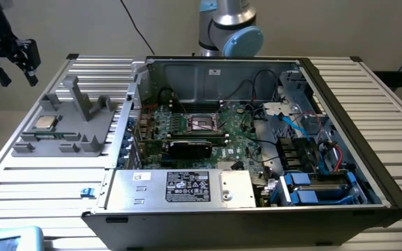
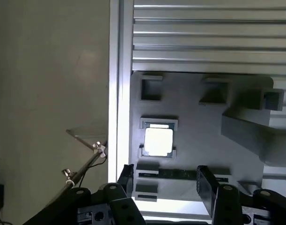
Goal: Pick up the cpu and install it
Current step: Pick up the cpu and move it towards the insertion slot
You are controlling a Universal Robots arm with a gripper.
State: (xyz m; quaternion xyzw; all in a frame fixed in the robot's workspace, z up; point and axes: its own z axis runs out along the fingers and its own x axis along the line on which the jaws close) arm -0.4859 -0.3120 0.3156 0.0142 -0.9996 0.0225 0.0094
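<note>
The cpu (image 1: 44, 122) is a small square chip with a dull silver top, lying flat in a recess of the grey fixture block (image 1: 82, 133) at the exterior view's left. My gripper (image 1: 9, 65) hangs in the air above and beyond that block, open and holding nothing. In the wrist view the cpu (image 2: 158, 140) sits in its pocket, ahead of the two black fingertips (image 2: 206, 180), which stand wide apart around empty space. The motherboard's socket (image 1: 202, 122) lies inside the open computer case (image 1: 355, 130).
A silver power supply box with a black label (image 1: 187, 186) fills the case's near side. A black card (image 1: 194, 148) and cables (image 1: 292, 123) crowd the board. Grey upright posts (image 1: 82, 99) rise from the fixture beside the cpu. The ribbed metal table (image 1: 47, 183) surrounds everything.
</note>
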